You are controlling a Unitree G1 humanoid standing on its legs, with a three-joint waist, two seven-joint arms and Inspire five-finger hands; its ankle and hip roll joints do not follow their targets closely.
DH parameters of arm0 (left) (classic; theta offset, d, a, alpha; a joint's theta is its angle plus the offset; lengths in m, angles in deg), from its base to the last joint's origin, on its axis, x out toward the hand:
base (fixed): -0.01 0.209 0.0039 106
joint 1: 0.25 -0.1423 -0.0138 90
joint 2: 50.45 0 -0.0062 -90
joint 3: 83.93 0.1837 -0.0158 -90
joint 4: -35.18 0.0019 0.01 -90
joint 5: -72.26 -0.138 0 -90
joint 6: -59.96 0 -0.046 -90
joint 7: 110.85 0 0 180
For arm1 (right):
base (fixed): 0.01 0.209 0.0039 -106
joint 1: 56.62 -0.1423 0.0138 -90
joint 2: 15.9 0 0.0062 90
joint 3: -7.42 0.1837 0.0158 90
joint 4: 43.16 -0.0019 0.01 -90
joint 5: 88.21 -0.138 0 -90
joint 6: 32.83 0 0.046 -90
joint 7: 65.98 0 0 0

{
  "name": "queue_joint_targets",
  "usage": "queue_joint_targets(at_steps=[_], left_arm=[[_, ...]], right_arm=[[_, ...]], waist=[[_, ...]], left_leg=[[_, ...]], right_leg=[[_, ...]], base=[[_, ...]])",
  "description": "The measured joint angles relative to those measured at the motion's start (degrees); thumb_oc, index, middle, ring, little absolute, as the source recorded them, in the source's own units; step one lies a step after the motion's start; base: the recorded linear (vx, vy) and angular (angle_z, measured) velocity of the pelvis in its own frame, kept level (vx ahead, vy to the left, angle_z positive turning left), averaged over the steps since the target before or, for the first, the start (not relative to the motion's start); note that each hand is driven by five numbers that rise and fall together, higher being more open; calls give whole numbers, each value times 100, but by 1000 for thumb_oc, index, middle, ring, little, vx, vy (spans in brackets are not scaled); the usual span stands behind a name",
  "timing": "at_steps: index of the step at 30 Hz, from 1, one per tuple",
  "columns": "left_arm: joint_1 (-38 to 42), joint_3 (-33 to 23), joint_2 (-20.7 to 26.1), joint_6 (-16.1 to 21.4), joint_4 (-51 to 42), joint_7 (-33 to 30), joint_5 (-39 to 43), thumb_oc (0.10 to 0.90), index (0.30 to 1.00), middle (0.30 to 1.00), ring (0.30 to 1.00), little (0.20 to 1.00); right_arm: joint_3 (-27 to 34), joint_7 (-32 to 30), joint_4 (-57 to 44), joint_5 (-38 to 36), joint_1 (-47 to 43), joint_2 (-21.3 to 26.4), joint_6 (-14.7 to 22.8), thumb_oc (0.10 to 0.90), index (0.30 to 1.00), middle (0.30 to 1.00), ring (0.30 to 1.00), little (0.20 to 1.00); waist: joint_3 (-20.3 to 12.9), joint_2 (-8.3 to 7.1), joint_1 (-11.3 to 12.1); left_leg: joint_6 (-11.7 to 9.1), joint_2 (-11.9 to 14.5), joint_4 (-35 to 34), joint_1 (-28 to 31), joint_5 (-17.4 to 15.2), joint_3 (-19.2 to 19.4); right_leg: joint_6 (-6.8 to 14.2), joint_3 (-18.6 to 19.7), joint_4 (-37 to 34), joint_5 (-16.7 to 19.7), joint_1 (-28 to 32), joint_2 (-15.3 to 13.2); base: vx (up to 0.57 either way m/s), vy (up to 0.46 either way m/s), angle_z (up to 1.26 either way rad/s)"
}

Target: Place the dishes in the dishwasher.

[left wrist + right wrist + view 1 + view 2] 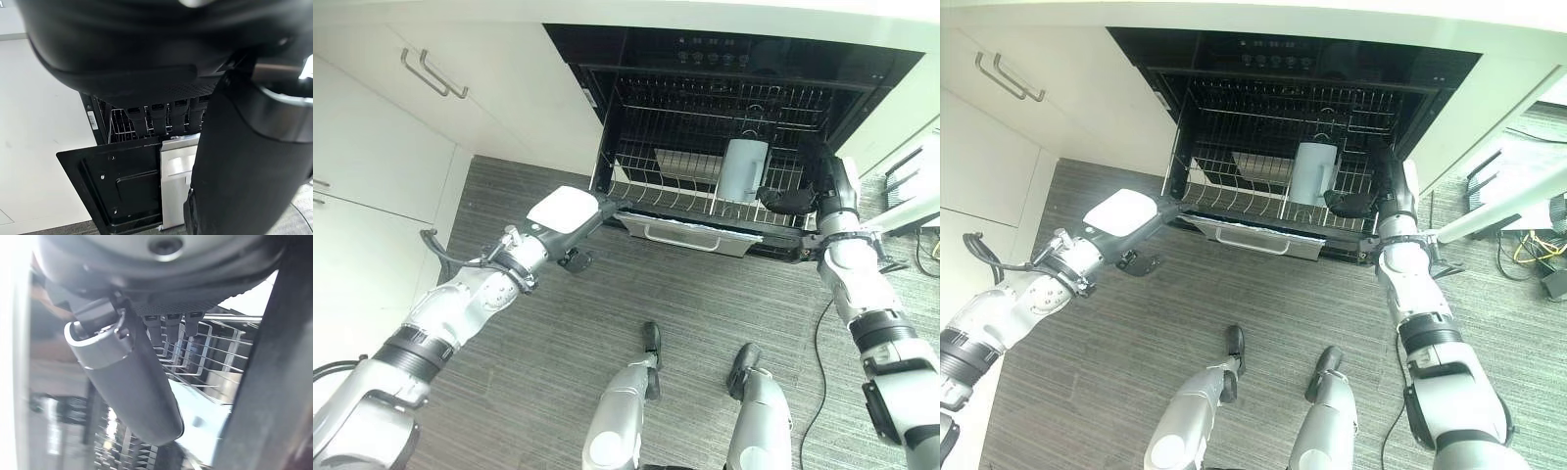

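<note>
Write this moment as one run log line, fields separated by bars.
left hand: empty, at door's left end | right hand: at rack, beside pale cup lying on its side | door: open

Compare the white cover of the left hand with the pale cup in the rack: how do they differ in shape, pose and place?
The white cover is flat and squarish with rounded corners; the pale cup is tall and cylindrical. The cover is part of the left hand, outside the dishwasher; the cup lies on its side in the lower rack. The cover is over the floor by the rack's left end, while the cup sits next to the right hand. Both are pale and plain.
</note>
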Motion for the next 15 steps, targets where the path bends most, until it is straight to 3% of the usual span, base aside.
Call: queue_joint_targets(at_steps=[6,15], left_arm=[[-617,-345,-28,-179,-259,-6,-3,800,900,900,900,900],[-1547,-797,-518,-306,-511,-160,-185,800,900,900,900,900]], right_arm=[[165,-290,-1324,-2,832,-243,305,800,900,900,900,900],[262,-354,-3039,0,2018,-643,776,800,900,900,900,900]], waist=[[-8,14,-184],[-79,123,-373]], left_leg=[[17,-43,-67,211,-11,227],[42,-29,-153,510,-17,384]], right_leg=[[54,242,-11,37,22,-32],[88,386,-80,84,199,7]], base=[[39,102,-16],[60,77,-9]])
